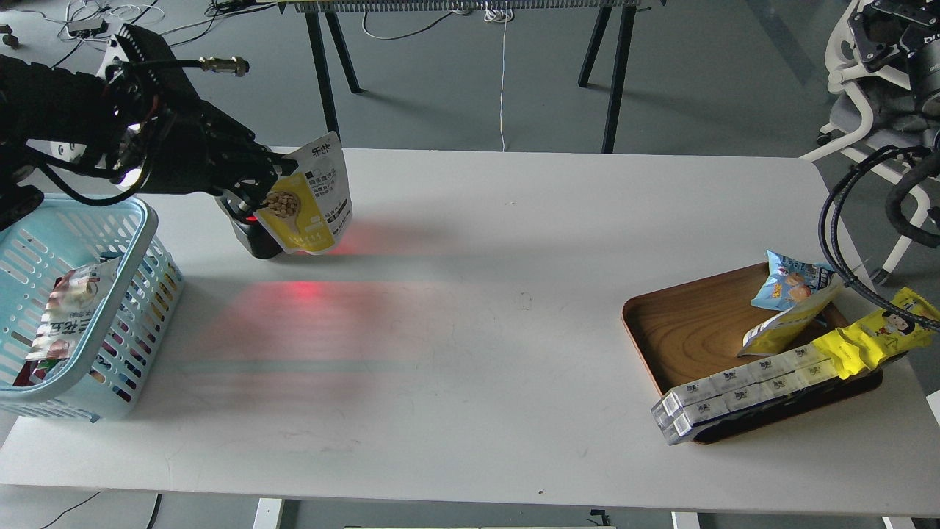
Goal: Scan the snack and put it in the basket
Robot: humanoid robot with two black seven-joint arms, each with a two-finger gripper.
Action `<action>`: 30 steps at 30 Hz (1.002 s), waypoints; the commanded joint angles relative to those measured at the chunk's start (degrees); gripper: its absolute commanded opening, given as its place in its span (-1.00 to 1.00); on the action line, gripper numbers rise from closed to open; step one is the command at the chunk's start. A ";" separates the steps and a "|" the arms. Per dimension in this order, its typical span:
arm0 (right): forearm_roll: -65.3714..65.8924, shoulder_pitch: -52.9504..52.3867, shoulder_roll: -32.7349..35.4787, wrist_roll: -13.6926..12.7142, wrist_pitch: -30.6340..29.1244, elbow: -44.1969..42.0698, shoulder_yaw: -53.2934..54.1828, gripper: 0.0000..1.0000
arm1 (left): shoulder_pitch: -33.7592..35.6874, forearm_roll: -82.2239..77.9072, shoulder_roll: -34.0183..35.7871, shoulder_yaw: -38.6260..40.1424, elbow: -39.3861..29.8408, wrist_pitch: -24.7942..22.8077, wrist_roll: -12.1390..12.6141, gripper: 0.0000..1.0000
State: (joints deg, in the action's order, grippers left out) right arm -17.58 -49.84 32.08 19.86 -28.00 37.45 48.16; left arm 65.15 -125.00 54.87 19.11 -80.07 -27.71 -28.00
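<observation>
My left gripper (273, 178) is shut on the snack (310, 200), a flat yellow and white pouch with a round picture of brown nuggets. It holds the pouch by its left edge, hanging above the table at the back left. The pouch hangs just in front of a black scanner (253, 234), which casts red light on the table. The light blue basket (139, 242) stands at the table's left edge, left of and below the pouch, with a red and white packet (62, 312) inside. My right gripper is out of view; only part of the black arm and its cables show at the right edge.
A brown wooden tray (683, 330) at the front right holds a small blue snack bag (789, 283), a long yellow wrapper with a cartoon face (870, 336), a yellow pouch (786, 323) and a long white box pack (738, 397). Table legs stand behind the table.
</observation>
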 commanded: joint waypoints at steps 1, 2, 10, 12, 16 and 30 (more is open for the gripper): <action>0.00 -0.08 0.00 0.00 0.00 0.08 0.00 0.99 | 0.41 0.00 0.42 0.31 -0.26 0.03 0.00 -1.00; 0.00 -0.08 0.00 0.00 0.00 0.08 0.00 0.99 | 0.50 0.00 0.42 0.31 -0.35 0.03 0.00 -1.00; 0.00 0.01 0.26 0.00 0.00 0.08 0.00 0.99 | 0.33 0.00 0.51 -0.04 -2.19 -0.06 0.00 -1.00; 0.00 0.01 0.44 0.00 0.00 0.08 0.00 0.99 | 0.15 0.00 0.24 -0.30 -2.55 -0.15 0.00 -1.00; 0.00 0.01 0.70 0.00 0.00 0.08 0.09 0.99 | -0.38 0.00 -0.20 -0.48 -2.55 -0.15 0.00 -1.00; 0.00 0.09 0.79 0.00 0.00 0.16 0.09 0.99 | -1.43 0.00 -2.48 -0.57 -2.64 -0.24 0.00 -1.00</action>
State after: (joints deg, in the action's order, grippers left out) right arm -17.58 -49.74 32.83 19.86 -28.00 37.66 48.21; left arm 63.64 -125.00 52.39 18.46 -82.61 -27.96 -28.00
